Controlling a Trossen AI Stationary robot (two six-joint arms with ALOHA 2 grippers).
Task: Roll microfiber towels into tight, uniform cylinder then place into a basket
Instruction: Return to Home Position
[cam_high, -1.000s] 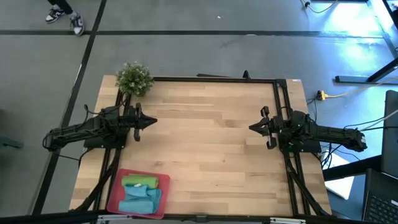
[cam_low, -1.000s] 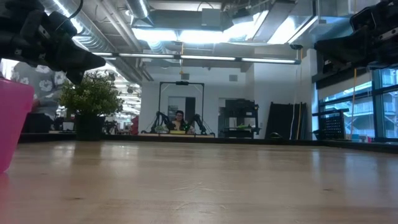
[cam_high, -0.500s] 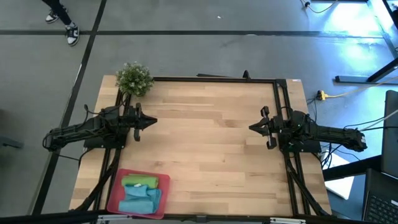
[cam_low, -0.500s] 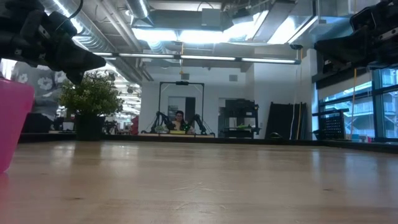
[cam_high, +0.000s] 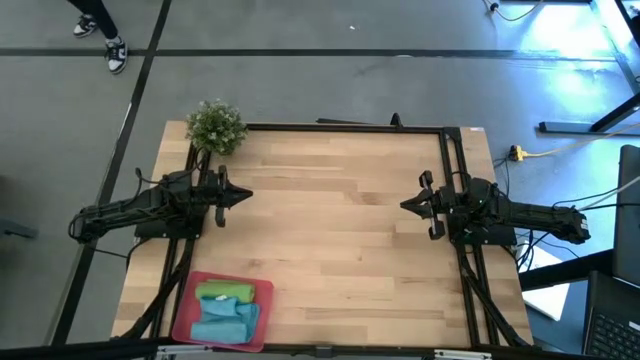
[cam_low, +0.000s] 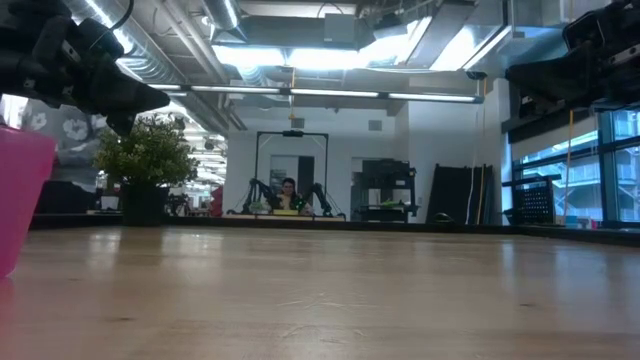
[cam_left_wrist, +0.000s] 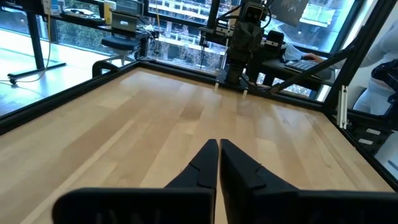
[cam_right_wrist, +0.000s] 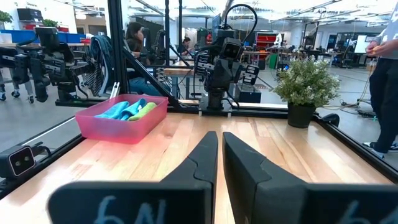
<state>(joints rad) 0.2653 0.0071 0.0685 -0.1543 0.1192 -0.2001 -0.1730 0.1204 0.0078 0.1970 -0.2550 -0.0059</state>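
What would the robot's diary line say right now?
green towel and blue towel in tray | left gripper shut | right gripper shut

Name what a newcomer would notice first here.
The pinkish-red basket sits at a table corner on the left arm's side, holding the green towel and blue towel. The left end effector and right end effector, shut, face each other across the wood; a plant stands at the left side's other corner.

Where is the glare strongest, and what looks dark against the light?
High view: glare on the floor beyond the table's far right corner. Low view: ceiling lights blow out; the left arm and right arm are dark shapes. Right wrist view: the basket casts a pink glow on the wood.
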